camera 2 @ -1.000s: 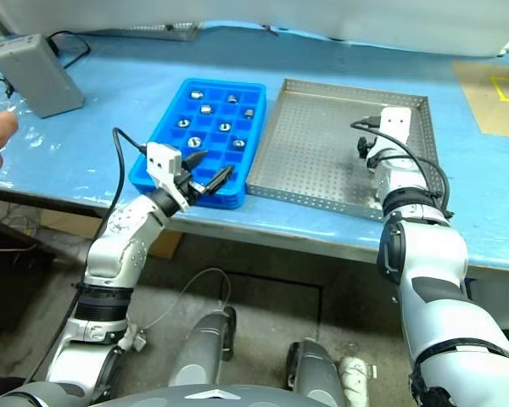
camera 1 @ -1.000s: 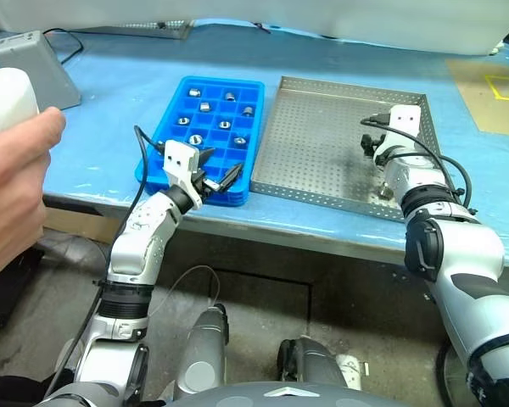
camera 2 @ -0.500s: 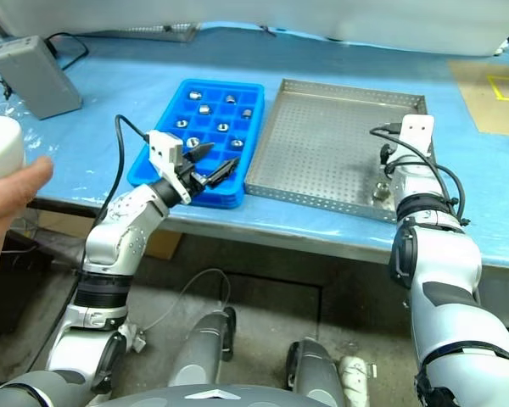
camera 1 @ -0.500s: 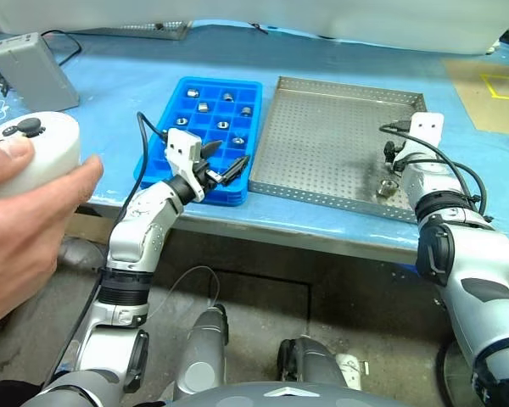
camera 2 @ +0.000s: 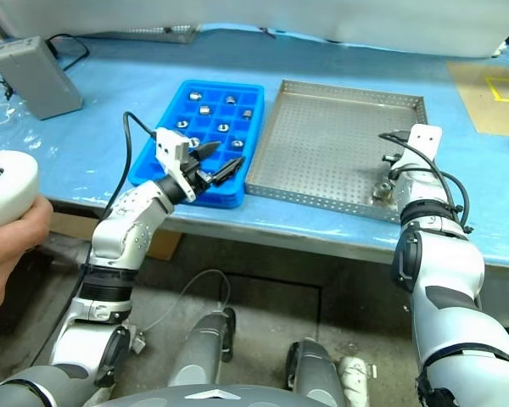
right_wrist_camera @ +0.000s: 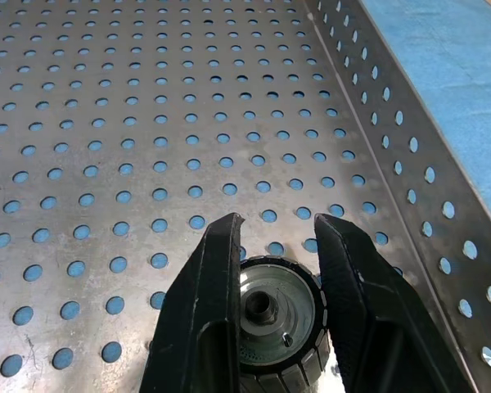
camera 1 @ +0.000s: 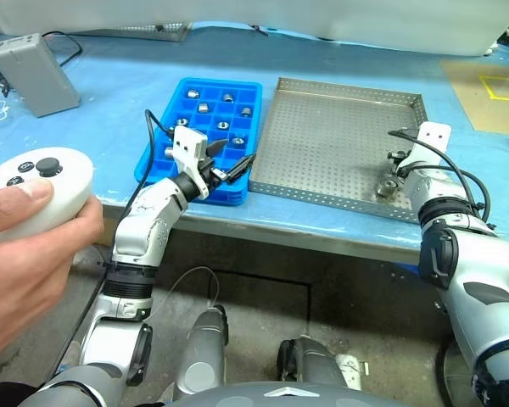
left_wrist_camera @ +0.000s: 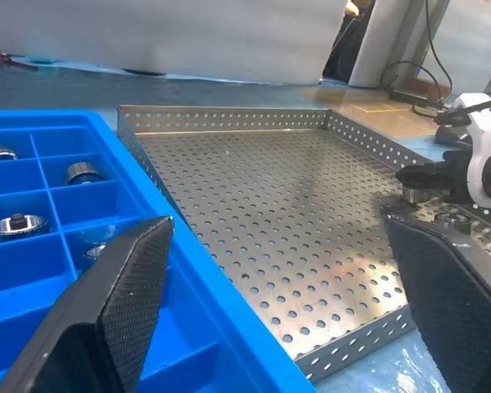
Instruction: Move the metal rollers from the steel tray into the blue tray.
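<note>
Looking from your left, you have a person's hand (camera 1: pixel 25 254) holding a white controller (camera 1: pixel 36 180) off the counter's (camera 1: pixel 110 93) near edge. Next comes the left hand (camera 1: pixel 227 165), its fingers spread wide and empty, hovering over the near right corner of the blue tray (camera 1: pixel 171 100), where several metal rollers (camera 1: pixel 203 108) already sit in the compartments. Further right, the steel tray (camera 1: pixel 322 144) lies just beside the blue one, and near its front right corner your right hand (right_wrist_camera: pixel 270 270) has its two fingers closed on a roller (right_wrist_camera: pixel 277 313), gripping it by the sides with its central hole facing the wrist. A second roller (left_wrist_camera: pixel 452 218) lies just beside it. Since the blue tray lies to the left of this hand, across the steel tray's full width, the carry will likely run leftward over the perforated floor.
</note>
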Motion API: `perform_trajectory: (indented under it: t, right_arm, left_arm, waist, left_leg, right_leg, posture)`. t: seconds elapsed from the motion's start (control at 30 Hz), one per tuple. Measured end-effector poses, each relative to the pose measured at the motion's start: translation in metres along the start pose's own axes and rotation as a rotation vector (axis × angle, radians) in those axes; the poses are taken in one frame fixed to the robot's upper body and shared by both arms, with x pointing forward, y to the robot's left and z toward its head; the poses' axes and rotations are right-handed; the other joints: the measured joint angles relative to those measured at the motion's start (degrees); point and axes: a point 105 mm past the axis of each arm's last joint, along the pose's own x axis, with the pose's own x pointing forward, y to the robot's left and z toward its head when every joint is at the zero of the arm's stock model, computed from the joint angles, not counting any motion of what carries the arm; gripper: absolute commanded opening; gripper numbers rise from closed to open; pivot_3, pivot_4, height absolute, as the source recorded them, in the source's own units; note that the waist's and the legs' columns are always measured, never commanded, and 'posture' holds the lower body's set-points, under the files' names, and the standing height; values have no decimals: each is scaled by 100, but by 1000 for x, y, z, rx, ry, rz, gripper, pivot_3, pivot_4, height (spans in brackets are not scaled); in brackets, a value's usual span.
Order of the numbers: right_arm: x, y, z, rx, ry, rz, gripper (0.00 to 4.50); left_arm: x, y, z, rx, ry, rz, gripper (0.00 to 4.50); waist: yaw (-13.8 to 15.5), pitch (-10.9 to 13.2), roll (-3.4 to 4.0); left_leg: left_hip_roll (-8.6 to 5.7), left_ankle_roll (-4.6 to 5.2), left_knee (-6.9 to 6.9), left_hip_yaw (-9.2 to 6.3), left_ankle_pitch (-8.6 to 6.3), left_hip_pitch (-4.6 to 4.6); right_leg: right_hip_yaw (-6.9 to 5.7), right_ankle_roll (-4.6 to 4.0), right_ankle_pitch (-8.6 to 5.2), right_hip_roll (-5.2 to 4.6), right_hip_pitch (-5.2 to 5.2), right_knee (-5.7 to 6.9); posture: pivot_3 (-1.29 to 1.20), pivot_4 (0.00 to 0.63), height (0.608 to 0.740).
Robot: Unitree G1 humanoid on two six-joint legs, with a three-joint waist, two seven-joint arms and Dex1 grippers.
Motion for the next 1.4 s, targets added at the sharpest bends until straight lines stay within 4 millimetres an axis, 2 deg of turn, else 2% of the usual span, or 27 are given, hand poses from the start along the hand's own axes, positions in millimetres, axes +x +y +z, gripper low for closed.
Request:
perform_trajectory:
  t: [0.17,0.23,0.33,0.43,0.53,0.6,0.67,0.7,0.73,0.8,0.87,0.97,1.03,1.27,1.4]
  right_arm:
    - [0,0,0,17,0,8,958]
    - [0,3,0,39,-3,23,958]
    - [0,18,1,70,-20,89,958]
    - [-2,33,4,80,-40,170,958]
    - [-8,68,24,85,-106,336,958]
    - [-18,98,48,90,-173,466,958]
    - [-32,130,68,87,-237,587,958]
    - [-40,149,75,86,-264,653,958]
    - [-44,159,77,84,-273,683,958]
    - [-58,192,75,101,-279,772,958]
    - [-70,217,70,107,-264,845,958]
    - [-99,266,57,-22,-244,993,958]
    - [-115,288,48,-52,-228,1068,958]
    - [-149,334,36,-114,-197,1149,958]
    - [-154,343,30,-149,-185,1120,958]
  left_arm:
    - [4,2,-6,4,15,5,4372]
    - [8,3,-3,12,8,2,4372]
    - [12,1,5,30,-17,-10,4372]
    - [12,0,3,25,-18,-10,4372]
    - [9,2,2,-50,-59,26,4372]
    - [6,7,13,-59,-101,50,4372]
    - [-1,21,26,-48,-138,112,4372]
    - [-8,34,32,-46,-161,172,4372]
    - [-12,40,35,-43,-173,203,4372]
    - [-26,58,43,-23,-209,301,4372]
    - [-36,65,45,16,-213,351,4372]
    - [-52,74,28,123,-121,437,4372]
    - [-61,78,17,122,-97,493,4372]
    - [-94,96,10,135,-72,682,4372]
    - [-95,89,-3,108,-37,682,4372]
  waist:
    - [3,0,0]
    - [-1,0,0]
    - [-18,0,0]
    - [-45,0,1]
    - [-123,1,2]
    - [-148,2,3]
    - [-153,1,3]
    - [-152,1,3]
    - [-144,1,4]
    - [-128,1,4]
    - [-106,1,4]
    - [-62,1,5]
    - [8,2,5]
    - [208,2,4]
    - [357,2,3]
  left_leg:
    - [1,1,6,1,0,0]
    - [1,2,9,0,0,0]
    - [1,4,9,2,-2,-1]
    - [2,5,8,2,-2,-6]
    - [3,12,11,2,-6,-19]
    - [11,19,11,2,-10,-17]
    - [24,16,8,1,-8,-11]
    - [27,14,4,1,-7,-8]
    - [27,14,3,0,-7,-7]
    - [25,16,3,0,-8,-12]
    - [24,20,3,-1,-9,-14]
    - [25,20,2,-3,-9,-17]
    - [25,19,1,-3,-8,-17]
    - [28,2,-23,-5,8,-4]
    - [28,-15,-45,-4,20,-3]
  right_leg:
    - [-1,0,0,0,0,5]
    - [0,0,0,0,0,8]
    - [0,0,0,0,-1,8]
    - [0,0,0,0,-6,8]
    - [0,0,0,1,-19,13]
    - [-1,-1,0,6,-21,17]
    - [-3,-5,-1,14,-19,17]
    - [-4,-9,-4,15,-17,17]
    - [-5,-10,-4,14,-17,17]
    - [-5,-11,-5,12,-19,14]
    - [-4,-12,-5,11,-22,11]
    - [-8,-16,-8,11,-25,10]
    - [-8,-16,-8,11,-24,10]
    - [-11,-19,-5,11,-25,13]
    - [-13,-17,-3,12,-29,6]
  posture:
    - [165,150,740]
    - [168,150,740]
    - [170,150,740]
    - [176,150,740]
    - [208,150,740]
    - [228,150,740]
    - [243,150,740]
    - [262,150,740]
    - [277,150,740]
    - [306,150,740]
    - [339,150,740]
    - [364,150,740]
    - [376,150,740]
    - [417,150,740]
    - [424,150,740]
